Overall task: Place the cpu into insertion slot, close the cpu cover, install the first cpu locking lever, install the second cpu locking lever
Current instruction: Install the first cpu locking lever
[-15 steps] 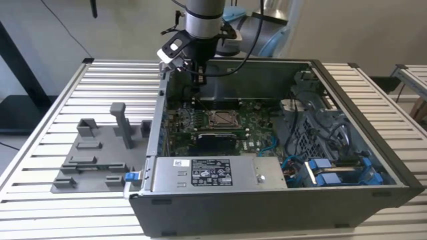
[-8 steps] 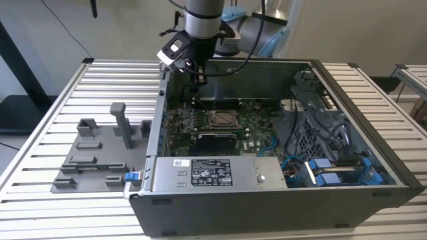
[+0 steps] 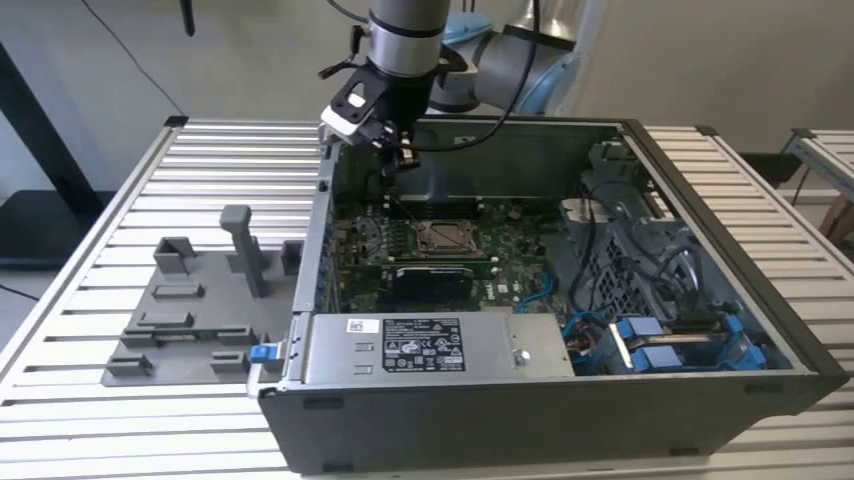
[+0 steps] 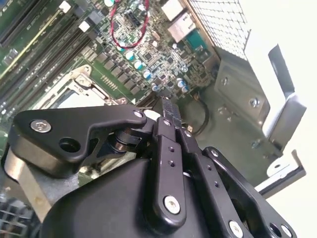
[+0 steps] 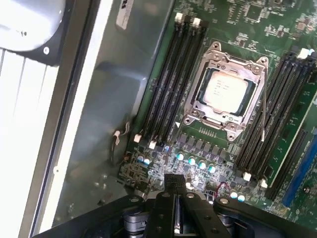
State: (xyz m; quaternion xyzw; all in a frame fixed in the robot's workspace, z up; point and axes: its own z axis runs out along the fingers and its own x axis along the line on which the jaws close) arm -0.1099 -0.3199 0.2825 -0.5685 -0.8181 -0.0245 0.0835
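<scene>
cpu (image 5: 225,90) is seated in the insertion slot (image 3: 441,237). Its silver top shows through the window of the cpu cover (image 5: 198,105), which lies flat over it in the first wrist view. A thin lever rod (image 5: 263,111) runs along one side of the socket; can't tell if it's latched.

In the second wrist view the socket is mostly hidden behind the gripper's black linkage, with just a corner of the frame poking out. In the exterior view the socket is too small to separate chip from cover.

gripper (image 5: 173,182): fingers pressed together, nothing between them. The tips sit over the capacitor row (image 5: 190,161) just beside the socket, clear of the cover. Height above the board is hard to judge.

In the exterior view the arm (image 3: 407,40) drops in vertically from the top edge, tool pointing down near the rear wall of the open PC case (image 3: 534,400). The case lies on a slatted table (image 3: 134,430). A grey fixture (image 3: 187,310) sits on the table at the exterior view's left of the case.
</scene>
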